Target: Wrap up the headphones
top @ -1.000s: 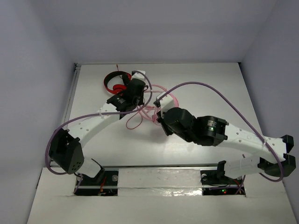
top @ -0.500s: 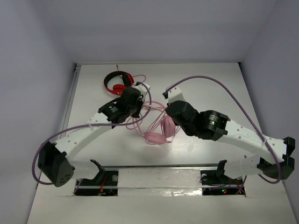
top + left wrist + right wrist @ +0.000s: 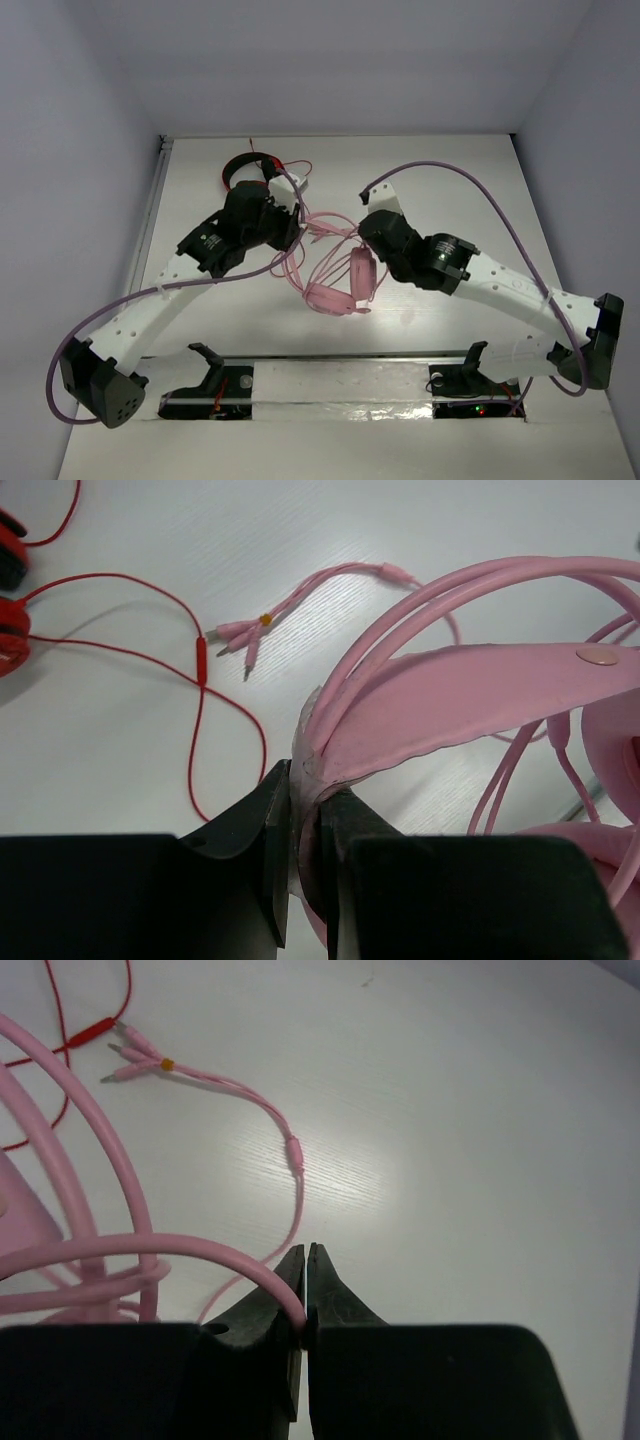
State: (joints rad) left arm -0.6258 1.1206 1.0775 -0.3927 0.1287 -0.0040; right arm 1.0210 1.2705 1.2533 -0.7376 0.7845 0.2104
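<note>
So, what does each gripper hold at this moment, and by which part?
The left gripper pinches the pink headphones by the headband. The right gripper pinches their thin pink cable, away from its plug end.

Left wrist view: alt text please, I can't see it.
The left gripper is shut on the pale-pink headband of the over-ear headphones. Beyond, a thin red cable and pink cable plugs lie on the white table.

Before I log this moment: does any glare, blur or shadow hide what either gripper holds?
Top external: even, sharp, but both grips unreadable. Left wrist: left gripper shut on the pink headband, slightly soft up close; red cable sharp. Right wrist: glare on the table, yet right gripper pinching the pink cable reads clearly.
</note>
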